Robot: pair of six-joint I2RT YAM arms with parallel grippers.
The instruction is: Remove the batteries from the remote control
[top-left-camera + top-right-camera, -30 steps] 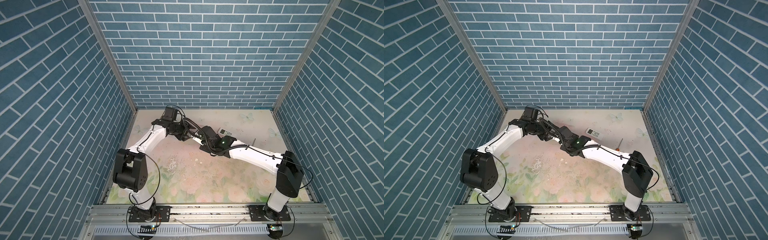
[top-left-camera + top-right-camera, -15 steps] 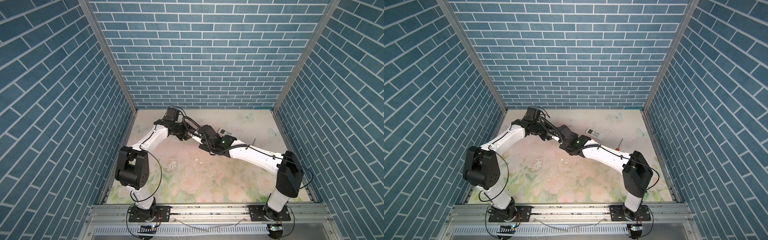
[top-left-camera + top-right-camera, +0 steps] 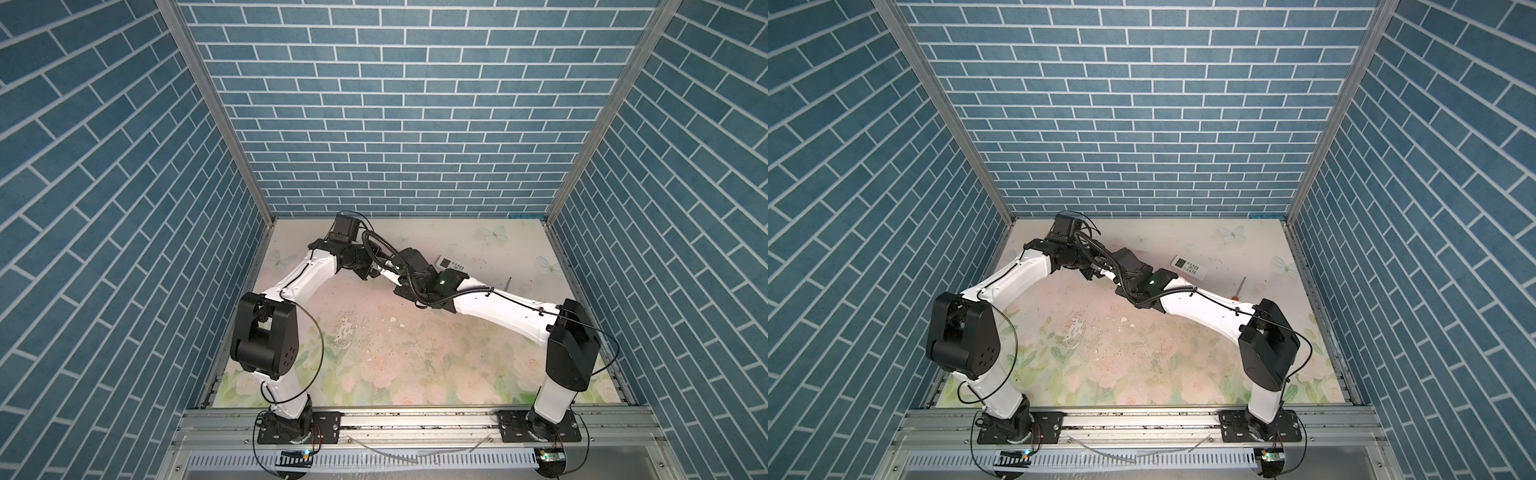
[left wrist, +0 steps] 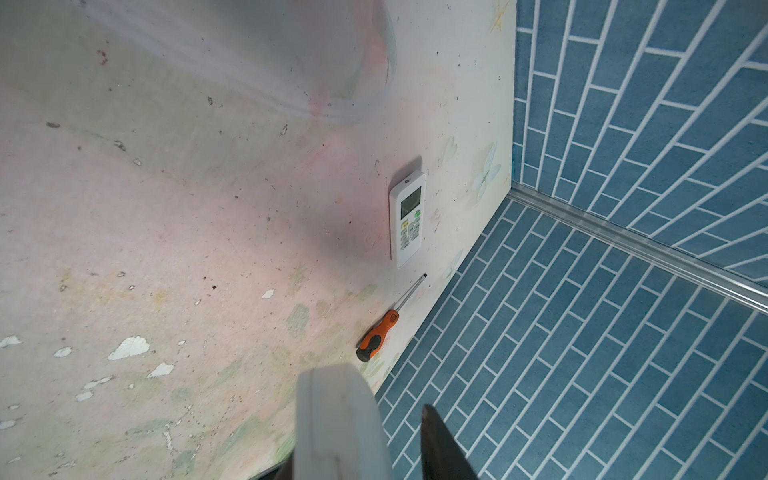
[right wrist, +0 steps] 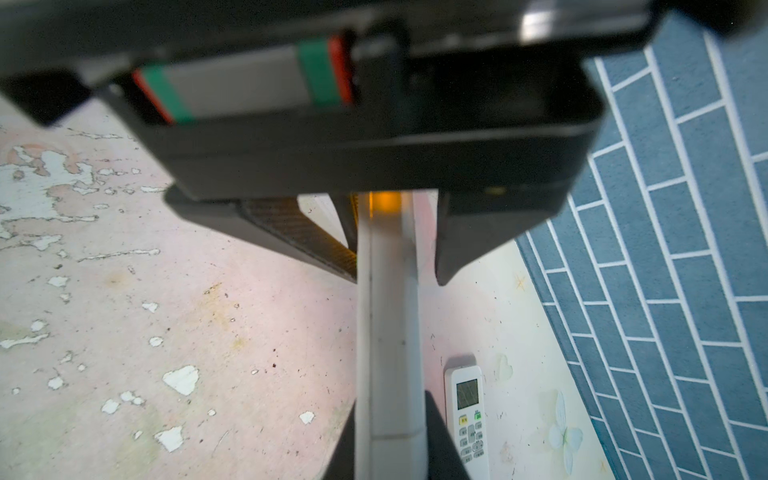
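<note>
**Right pincer** (image 5: 390, 403): jaws clamped on the two broad faces of a white remote (image 5: 386, 332), near one end. The remote is held in the air over the back of the table (image 3: 415, 353), clear of it, with its narrow edge toward the right wrist camera.

**Left pincer** (image 5: 399, 278): faces the right one, jaws astride the remote's other end and narrowly apart. One pad (image 5: 299, 237) appears to meet the remote's side. The other finger stands just off it, with a slit of table showing between.

**Orange patch** (image 5: 384, 203): at the remote's far end, between the left jaws. Too blurred to tell whether it is a battery.

**Second remote** (image 4: 407, 218): white, face up with screen and buttons showing. Lies flat toward the back right of the table, apart from both arms.

**Screwdriver** (image 4: 376, 332): orange-and-black handle. Lies flat on the table near the right wall, tip toward the second remote without touching it.

**Walls** (image 3: 395, 124): blue brick pattern on three sides.
</note>
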